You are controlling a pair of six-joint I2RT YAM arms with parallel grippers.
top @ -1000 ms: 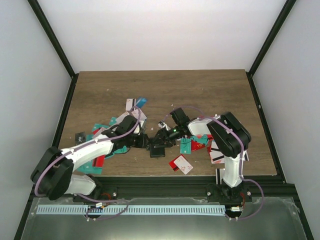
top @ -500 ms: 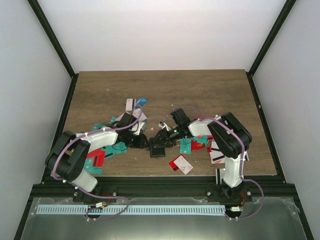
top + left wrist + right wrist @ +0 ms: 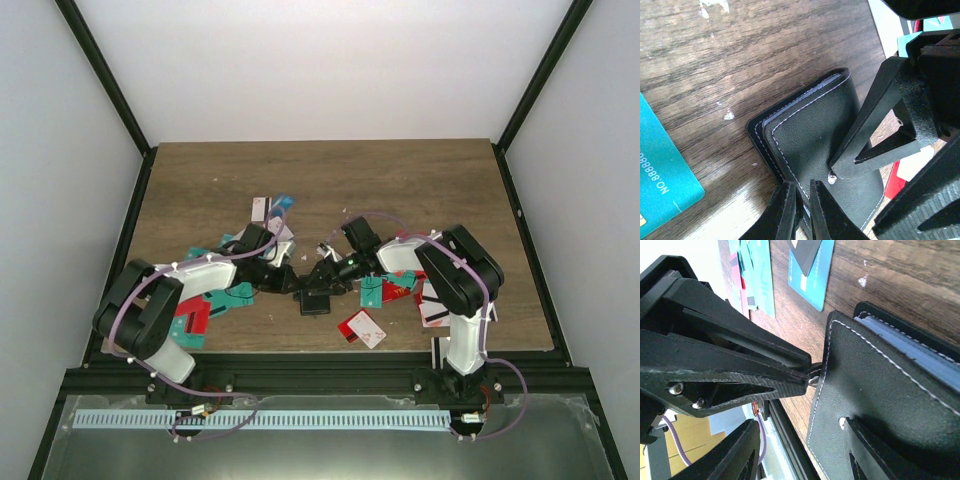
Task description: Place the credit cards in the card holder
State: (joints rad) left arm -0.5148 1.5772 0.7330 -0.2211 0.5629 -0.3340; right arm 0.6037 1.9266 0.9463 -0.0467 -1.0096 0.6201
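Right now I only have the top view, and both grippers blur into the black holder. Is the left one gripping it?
Observer: Yes. The left wrist view shows the left gripper pinched on the stitched edge of the card holder.
Operator: And the right one?
Observer: The right gripper stands open, one fingertip resting on the cover.
Operator: Any card inside?
Observer: Only pale blue sleeves show at the holder's open edge; no card is visible in them.
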